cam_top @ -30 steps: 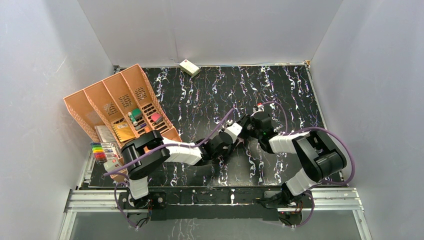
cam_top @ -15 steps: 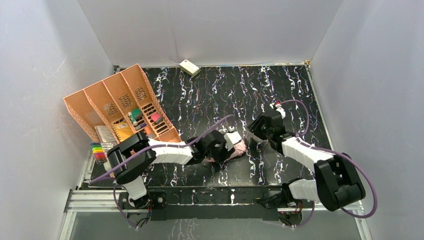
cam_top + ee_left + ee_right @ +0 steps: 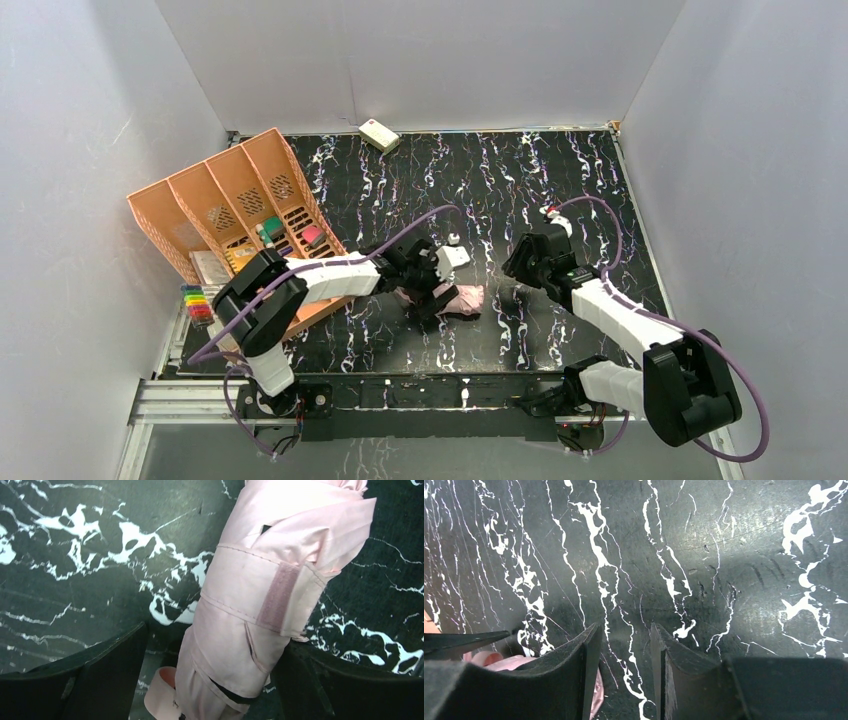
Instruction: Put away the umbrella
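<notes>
The umbrella [image 3: 462,298] is folded into a pink bundle and lies on the black marbled table in front of the arms. In the left wrist view the umbrella [image 3: 250,605] is wrapped by its velcro strap, with a pink loop [image 3: 159,696] at its near end. My left gripper [image 3: 432,288] is open and straddles the bundle. There is a gap to its left finger [image 3: 100,675], and the right finger [image 3: 345,685] is close against the fabric. My right gripper [image 3: 516,280] stands open just right of the umbrella, with only table between its fingers [image 3: 574,675]. A sliver of pink fabric [image 3: 486,659] shows at its left.
An orange slotted organizer [image 3: 215,200] with small items leans at the left. Coloured markers [image 3: 200,303] lie near its front corner. A small cream box [image 3: 379,134] sits at the back edge. White walls enclose the table on three sides.
My left gripper has opened wide and let go of the umbrella, which now rests on the table. My right gripper opened and drew back to the right.
</notes>
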You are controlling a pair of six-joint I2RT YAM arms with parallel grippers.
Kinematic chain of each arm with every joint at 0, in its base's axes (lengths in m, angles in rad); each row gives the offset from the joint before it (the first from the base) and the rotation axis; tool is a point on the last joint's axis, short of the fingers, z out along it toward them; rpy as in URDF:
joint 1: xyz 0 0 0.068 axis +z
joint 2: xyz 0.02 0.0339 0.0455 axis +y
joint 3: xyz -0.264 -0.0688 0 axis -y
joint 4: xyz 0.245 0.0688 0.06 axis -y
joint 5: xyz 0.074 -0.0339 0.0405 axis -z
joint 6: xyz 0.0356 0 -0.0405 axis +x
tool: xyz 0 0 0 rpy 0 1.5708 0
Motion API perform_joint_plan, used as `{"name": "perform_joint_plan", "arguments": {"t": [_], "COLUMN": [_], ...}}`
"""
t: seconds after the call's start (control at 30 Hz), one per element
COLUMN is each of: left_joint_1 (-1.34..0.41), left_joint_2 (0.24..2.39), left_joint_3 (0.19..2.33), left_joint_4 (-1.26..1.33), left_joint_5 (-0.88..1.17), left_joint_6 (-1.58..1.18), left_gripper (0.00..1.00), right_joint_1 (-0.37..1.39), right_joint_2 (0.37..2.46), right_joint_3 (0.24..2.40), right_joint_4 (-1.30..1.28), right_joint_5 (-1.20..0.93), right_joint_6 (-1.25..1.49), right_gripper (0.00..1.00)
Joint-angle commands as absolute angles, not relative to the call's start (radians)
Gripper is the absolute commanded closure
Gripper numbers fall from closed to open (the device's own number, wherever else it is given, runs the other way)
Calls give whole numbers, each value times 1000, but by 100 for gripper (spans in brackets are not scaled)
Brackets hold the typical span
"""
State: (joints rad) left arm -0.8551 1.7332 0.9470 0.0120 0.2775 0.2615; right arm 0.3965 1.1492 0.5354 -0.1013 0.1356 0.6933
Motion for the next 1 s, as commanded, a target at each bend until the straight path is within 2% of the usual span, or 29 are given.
{"name": "perform_joint_plan", "arguments": {"t": [0.0, 0.33, 0.47, 0.6, 0.7, 0.83, 0.97], "left_joint_1": [-825, -790, -780, -779, -780, -779, -779], "left_joint_2": [1617, 1409, 1358, 1348, 1324, 1295, 1315], "left_joint_3": [934, 831, 785, 758, 735, 701, 705], "left_joint_4": [-92, -87, -71, -114, -126, -99, -100], "left_joint_5": [283, 246, 177, -41, -117, -166, -191], "left_joint_6": [242, 90, -18, -174, -280, -349, -360], "left_gripper": [13, 14, 18, 30, 42, 52, 76], "right_joint_1": [394, 394, 394, 394, 395, 397, 411], "right_joint_2": [1112, 1112, 1116, 1135, 1155, 1166, 1186], "right_joint_3": [590, 607, 612, 617, 633, 642, 663], "right_joint_4": [-123, -156, -180, -225, -265, -299, -348], "right_joint_5": [135, 105, 89, 107, 93, 77, 72], "right_joint_6": [619, 569, 556, 545, 520, 505, 493], "right_gripper": [51, 50, 50, 51, 54, 61, 69]}}
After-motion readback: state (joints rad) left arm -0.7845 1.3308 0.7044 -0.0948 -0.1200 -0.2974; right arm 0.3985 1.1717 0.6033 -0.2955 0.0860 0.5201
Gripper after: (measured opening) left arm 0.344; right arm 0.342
